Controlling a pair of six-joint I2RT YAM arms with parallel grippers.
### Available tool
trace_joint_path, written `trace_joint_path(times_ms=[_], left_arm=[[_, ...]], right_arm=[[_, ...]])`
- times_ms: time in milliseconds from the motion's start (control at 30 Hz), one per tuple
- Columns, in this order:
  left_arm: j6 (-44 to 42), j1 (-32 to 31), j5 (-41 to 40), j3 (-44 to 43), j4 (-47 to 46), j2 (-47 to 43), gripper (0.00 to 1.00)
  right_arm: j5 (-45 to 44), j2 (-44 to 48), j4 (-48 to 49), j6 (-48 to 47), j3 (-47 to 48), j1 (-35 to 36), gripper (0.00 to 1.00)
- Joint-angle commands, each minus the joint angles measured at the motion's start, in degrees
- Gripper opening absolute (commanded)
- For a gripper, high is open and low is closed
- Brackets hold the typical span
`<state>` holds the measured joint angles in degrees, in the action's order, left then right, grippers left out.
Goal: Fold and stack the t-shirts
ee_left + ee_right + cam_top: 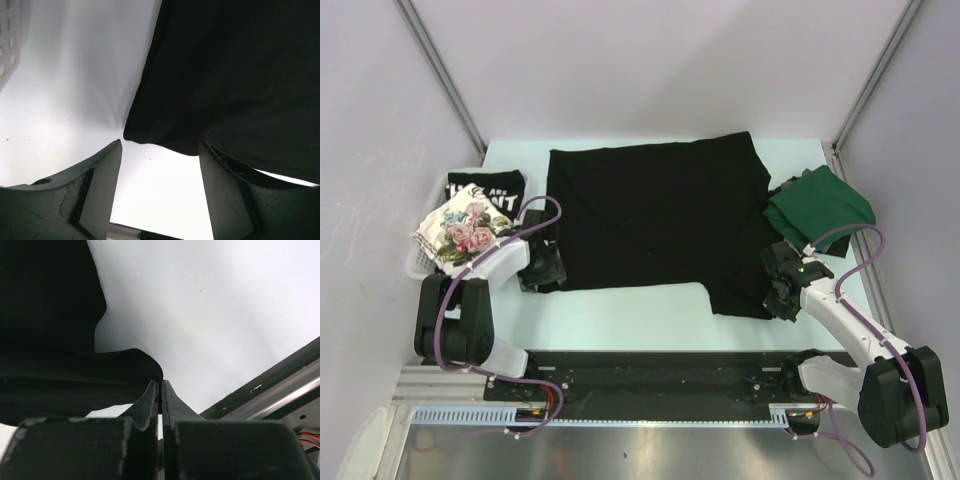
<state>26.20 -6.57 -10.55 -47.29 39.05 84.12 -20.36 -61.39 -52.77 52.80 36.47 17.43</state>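
Observation:
A large plain black t-shirt (660,215) lies spread flat across the table's middle. My left gripper (542,268) is at its near left corner, open. In the left wrist view that corner (131,134) sits just ahead of the open gripper (161,145), and the cloth rests against the right fingertip (210,155). My right gripper (782,290) is at the near right corner. It (161,382) is shut on a raised fold of the black hem (135,362). A dark green t-shirt (820,205) lies bunched at the right.
A white slatted basket (417,265) stands at the left edge. It holds a black t-shirt with white lettering (485,190) and a floral-print one (460,232). A metal rail (660,365) runs along the near edge between the arm bases.

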Motion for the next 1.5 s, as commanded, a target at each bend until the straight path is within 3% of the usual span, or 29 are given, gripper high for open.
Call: trace_joint_path(times_ms=[0,700,1000,1133,1467], left_arm=[[2.6,1.4,-0.2,1.0,0.5,1.3,0.68],[2.7,1.6,0.3,1.4,-1.5,3.5,0.66],[2.4,1.8,1.2,1.1,-2.4,3.9,0.52],[1.9,1.8,0.7,0.6,-1.8,4.0,0.4],[1.1,1.8,-3.1,-0.7,1.2,1.1,0.52]], right_arm=[[-0.8,0.0,-1.3,-0.9,2.0,-0.3,0.0],[-0.4,-1.0,-0.9,-1.4,1.9,-0.3,0.0],[-0.2,-1.1,-1.0,-1.4,1.9,-0.3,0.0],[-0.1,-1.3,-1.0,-1.5,1.9,-0.2,0.0],[-0.5,-1.3,-0.9,-1.1,1.9,-0.3,0.0]])
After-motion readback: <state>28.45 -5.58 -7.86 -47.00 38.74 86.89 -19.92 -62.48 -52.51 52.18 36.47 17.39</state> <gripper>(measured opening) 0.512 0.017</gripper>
